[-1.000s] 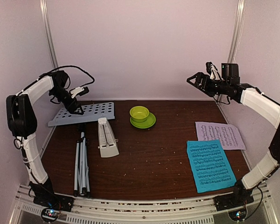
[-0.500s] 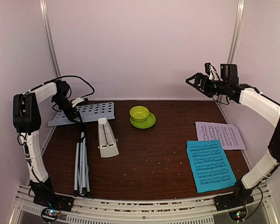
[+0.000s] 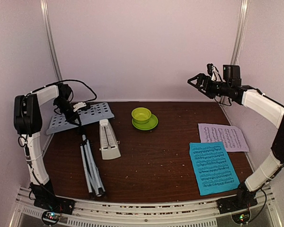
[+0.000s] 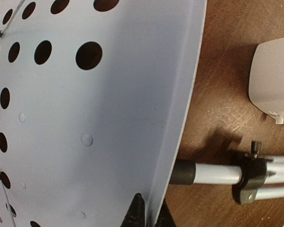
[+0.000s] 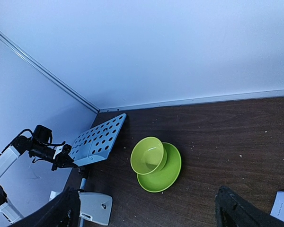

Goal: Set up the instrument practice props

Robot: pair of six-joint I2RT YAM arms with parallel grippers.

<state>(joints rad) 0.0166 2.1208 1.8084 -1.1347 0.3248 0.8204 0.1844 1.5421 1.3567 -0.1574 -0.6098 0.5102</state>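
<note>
Looking from the near edge of the bench (image 3: 151, 165), we first met the folded silver tripod (image 3: 91, 168) of the music stand (image 3: 95, 113), lying flat left of centre with its feet toward us. On the right side lay the blue sheet (image 3: 212, 166). The pink sheet (image 3: 223, 136) lay just beyond it, and we could not tell whether their corners touched.

Farther in, the cream metronome (image 3: 109, 139) lay on the bench just right of the tripod's upper end, broad base toward us.

Beyond that, the left end effector (image 3: 78, 120) was pinched narrow on the near edge of the stand's pale perforated plate. The wrist view showed its dark fingertips (image 4: 136, 213) on either side of that edge. The plate sat tilted at the far left.

Right of the plate, a lime-green bowl (image 3: 141, 115) rested on its saucer (image 3: 150, 124).

Farthest back and high at the right, the right end effector (image 3: 193, 81) hung over the bench with its fingers spread wide, holding nothing.
</note>
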